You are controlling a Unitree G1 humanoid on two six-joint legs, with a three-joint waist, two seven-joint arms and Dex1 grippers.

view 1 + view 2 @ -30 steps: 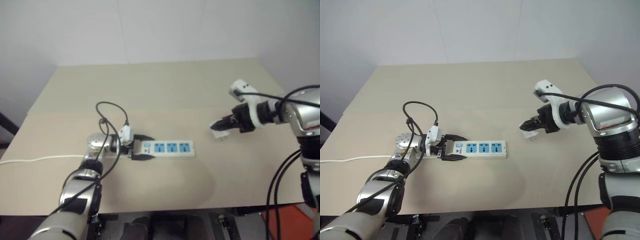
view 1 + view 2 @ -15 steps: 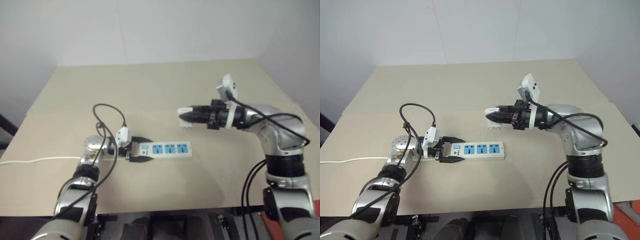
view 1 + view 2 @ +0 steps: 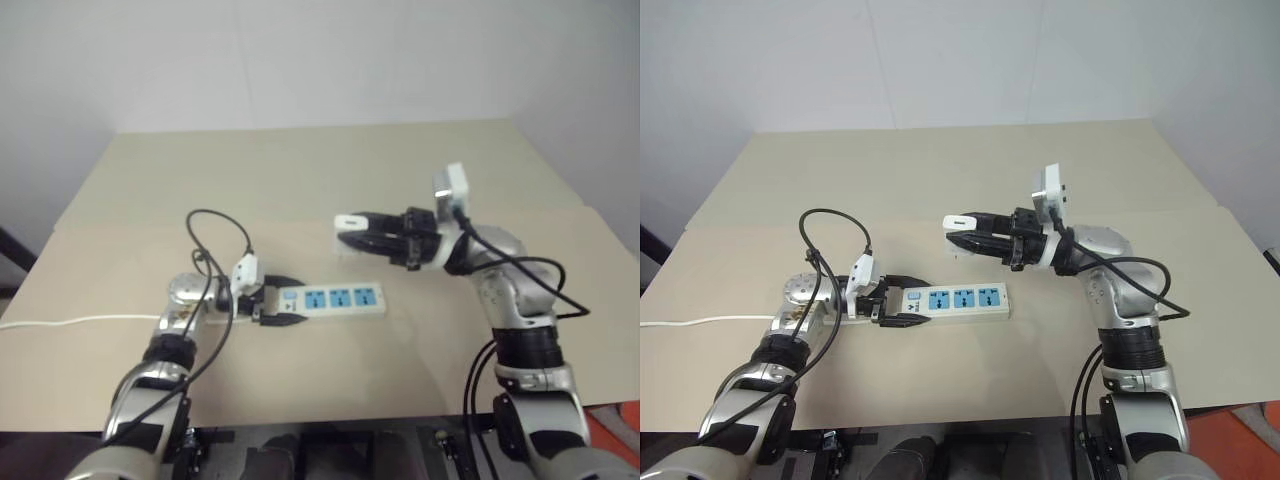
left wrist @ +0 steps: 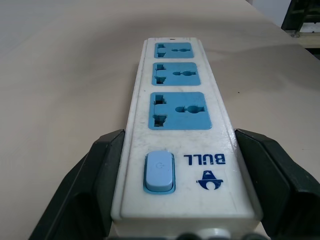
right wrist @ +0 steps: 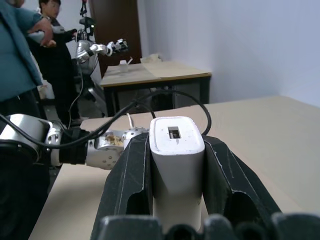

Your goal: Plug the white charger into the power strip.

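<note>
Robot holding a strip on a table while the charger hangs above it.

The wide beige table (image 3: 1060,160) is bearing the long white power strip with three blue sockets (image 3: 958,298), which is lying flat near its middle. The left gripper (image 3: 902,297) is clamping the strip's switch end between its black fingers (image 4: 87,187). The right gripper (image 3: 962,233) is squeezing the small white boxy charger (image 5: 177,160), holding it in the air above and just behind the strip, apart from it.

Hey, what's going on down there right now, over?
Left gripper shut on the power strip, flat on the table. Right gripper shut on the white charger, held in the air above the strip. All three sockets free.
</note>
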